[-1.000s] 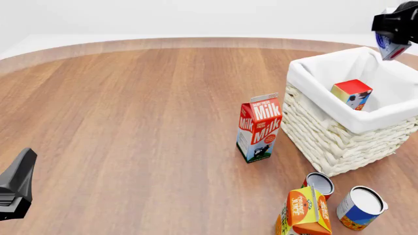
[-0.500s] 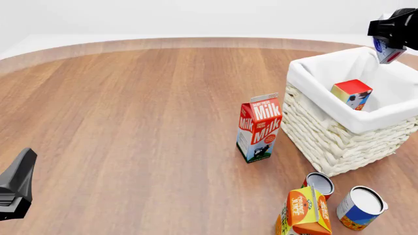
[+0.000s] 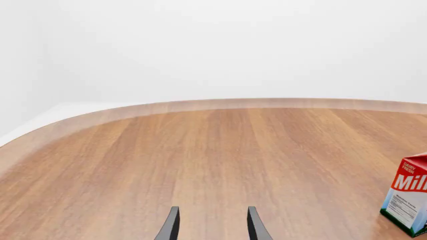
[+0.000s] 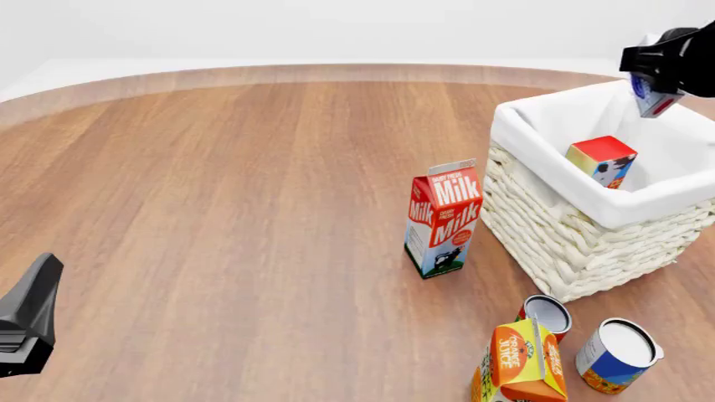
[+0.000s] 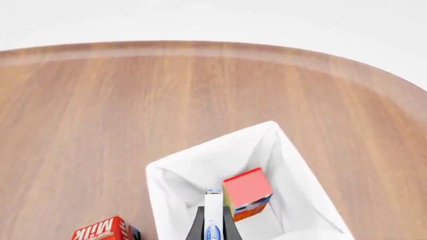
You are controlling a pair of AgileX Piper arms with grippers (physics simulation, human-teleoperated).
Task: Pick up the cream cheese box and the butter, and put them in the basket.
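The cream cheese box (image 4: 652, 97) hangs in the air above the far right corner of the basket (image 4: 558, 193), and my right gripper (image 4: 660, 75) is shut on it. In the right wrist view the cream cheese box (image 5: 213, 216) shows edge-on between the fingers, directly over the white lining of the basket (image 5: 193, 167). The butter (image 4: 601, 160) leans inside the basket, red top up; the butter (image 5: 247, 193) lies just beside the held box. My left gripper (image 4: 30, 318) rests low at the near left, and the left gripper (image 3: 212, 227) is open with nothing in it.
A red-and-white milk carton (image 4: 444, 219) stands just left of the basket. An orange juice carton (image 4: 518, 362) and two cans (image 4: 617, 355) sit near the front edge, in front of the basket. The milk carton (image 3: 408, 199) also shows in the left wrist view.
My right gripper has carried the cream cheese box a little to the left and down, further over the basket. The left arm and everything else stayed put.
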